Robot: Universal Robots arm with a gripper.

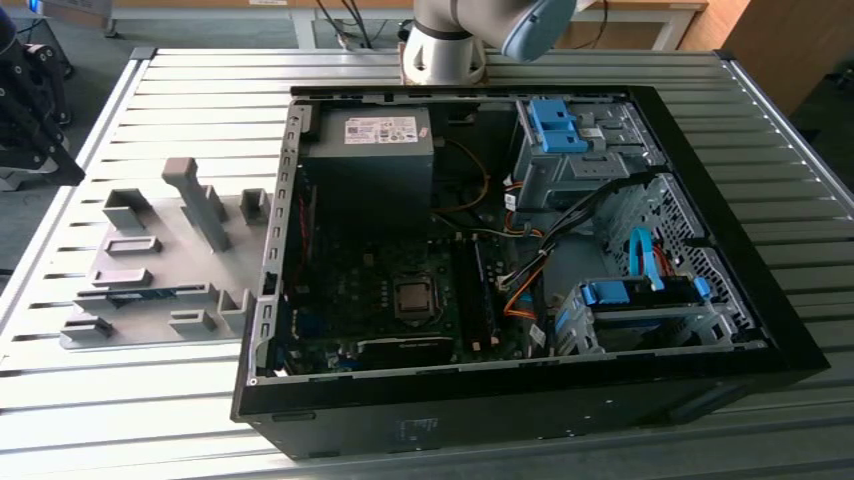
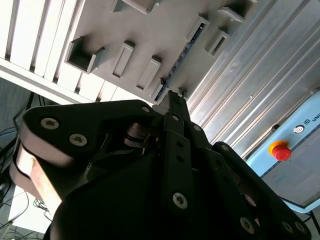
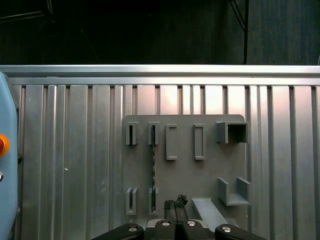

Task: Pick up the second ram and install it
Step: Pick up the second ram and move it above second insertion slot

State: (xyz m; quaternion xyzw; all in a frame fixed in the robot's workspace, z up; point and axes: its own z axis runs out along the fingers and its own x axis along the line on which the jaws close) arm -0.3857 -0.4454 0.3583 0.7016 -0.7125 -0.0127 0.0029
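This looks like a robotics lab or assembly test workshop. The work sits on a ribbed aluminium-profile tabletop (image 1: 147, 410), with the robot arm's base (image 1: 447, 55) standing at its edge in the exterior view. A desktop computer case (image 1: 534, 400) lies open on its side, its boards and cables bare. Beside it, a grey fixture plate (image 1: 160, 270) carries holder blocks. In the second wrist view a red emergency-stop button (image 2: 280, 150) sits on a pale blue control box (image 2: 300, 170)

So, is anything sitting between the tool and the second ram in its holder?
Nothing visible does. The second ram lies exposed in its grey holder plate, and the tool hangs over the plate beside it, open air between.
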